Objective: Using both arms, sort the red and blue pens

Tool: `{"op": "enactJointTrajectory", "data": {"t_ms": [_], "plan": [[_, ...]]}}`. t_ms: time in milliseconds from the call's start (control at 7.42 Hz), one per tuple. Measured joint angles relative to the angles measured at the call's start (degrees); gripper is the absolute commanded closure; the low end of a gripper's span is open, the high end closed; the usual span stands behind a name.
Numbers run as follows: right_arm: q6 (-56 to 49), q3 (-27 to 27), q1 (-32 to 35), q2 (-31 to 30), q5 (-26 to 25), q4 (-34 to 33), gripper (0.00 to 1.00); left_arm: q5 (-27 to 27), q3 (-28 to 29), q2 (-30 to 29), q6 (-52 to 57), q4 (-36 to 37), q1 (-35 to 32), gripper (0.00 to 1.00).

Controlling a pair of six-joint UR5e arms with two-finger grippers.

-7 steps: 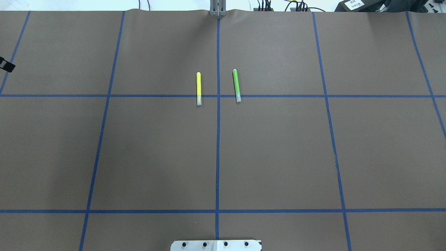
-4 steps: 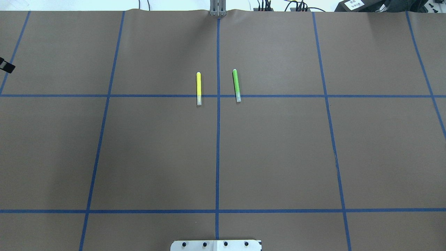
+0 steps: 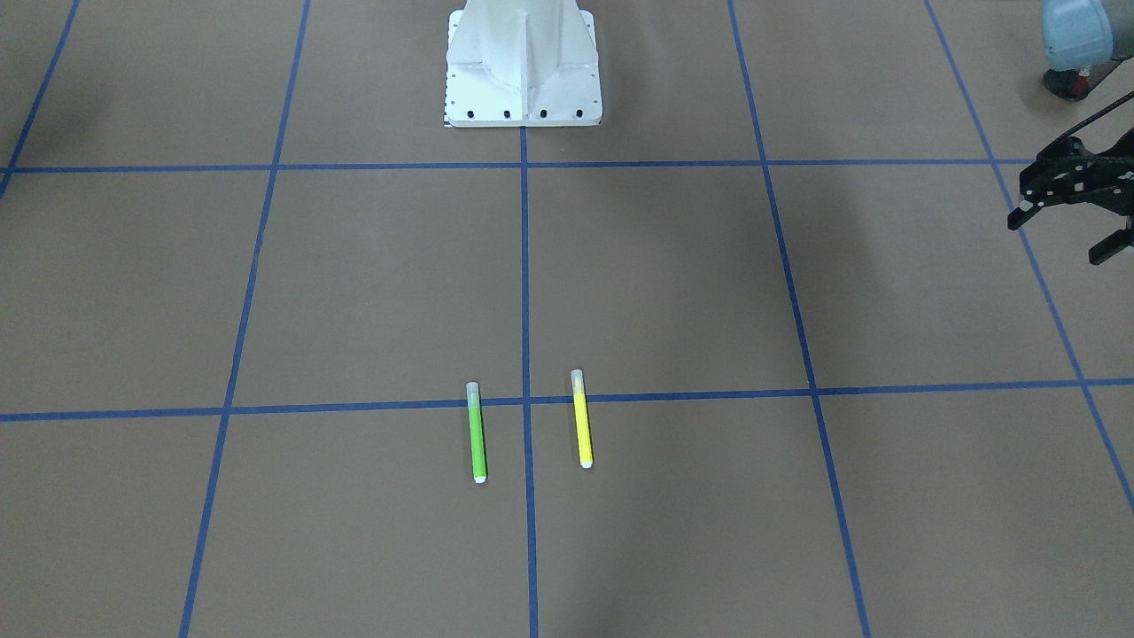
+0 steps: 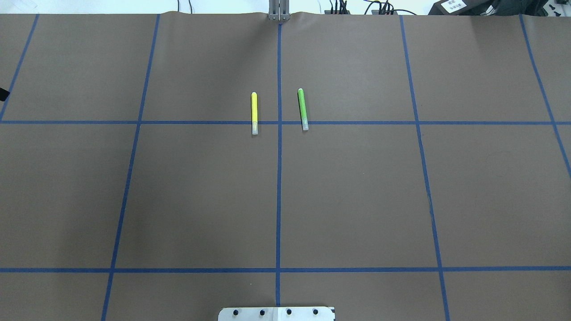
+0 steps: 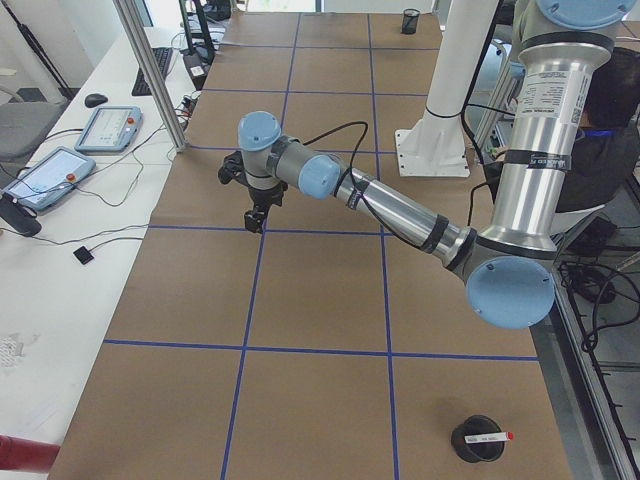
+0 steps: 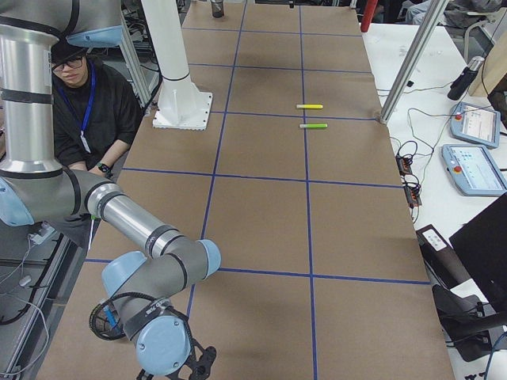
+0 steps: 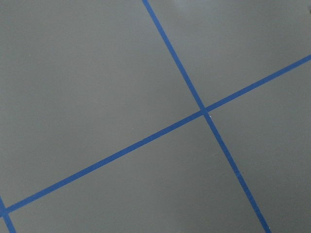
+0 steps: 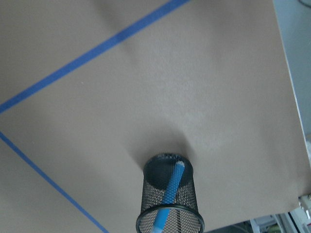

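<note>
The left arm [image 5: 390, 205] stretched out level, left gripper [image 3: 1063, 232] apparently spread; the right arm [image 6: 150, 237] bent downward, right gripper [image 6: 204, 358] cropped, unreadable.

Four pens (yellow pen [image 4: 254, 113], green pen [image 4: 303, 109], red pen [image 5: 492, 437], blue pen [image 8: 170, 194]), two black cups [image 5: 470, 445], two robot arms [image 5: 400, 205], one person [image 6: 87, 103].

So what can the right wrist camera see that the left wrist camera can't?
Only the right wrist view shows a black wire-mesh cup with a blue pen leaning inside it. Only the left wrist view shows two blue tape lines crossing each other. Both show the brown table cover with blue tape on it.
</note>
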Motion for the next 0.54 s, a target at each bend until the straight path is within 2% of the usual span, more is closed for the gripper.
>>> {"op": "enactJointTrajectory", "data": {"t_ms": [270, 539], "plan": [[4.91, 4.7, -4.98, 2.48, 6.59, 3.18, 0.0, 1.41, 1.31, 1.23, -0.02, -0.16, -0.95, 0.0], [5.65, 7.22, -8.06, 5.05, 15.78, 3.76, 0.0, 4.54, 3.4, 2.35, 0.17, -0.64, -1.16, 0.0]]}}
